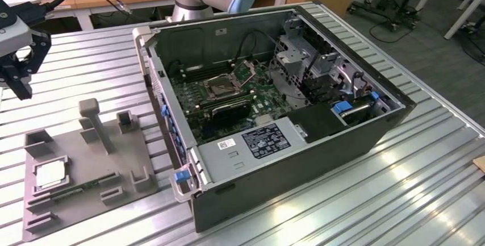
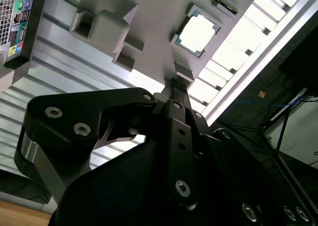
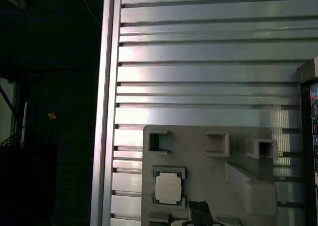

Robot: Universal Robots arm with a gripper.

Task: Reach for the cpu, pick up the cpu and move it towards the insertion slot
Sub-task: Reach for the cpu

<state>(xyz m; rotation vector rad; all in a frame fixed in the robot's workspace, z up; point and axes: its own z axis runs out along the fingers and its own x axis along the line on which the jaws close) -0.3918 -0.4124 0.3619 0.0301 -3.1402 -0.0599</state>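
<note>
End effector [image 2: 177,82] pressed together, empty, near gray tray [image 2: 149,17]; cpu [image 2: 198,34] sits in tray's square pocket.

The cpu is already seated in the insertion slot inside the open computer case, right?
No. The exterior view shows the cpu lying in the grey holder on the table beside the open computer case; the insertion slot shows a dark centre.
</note>
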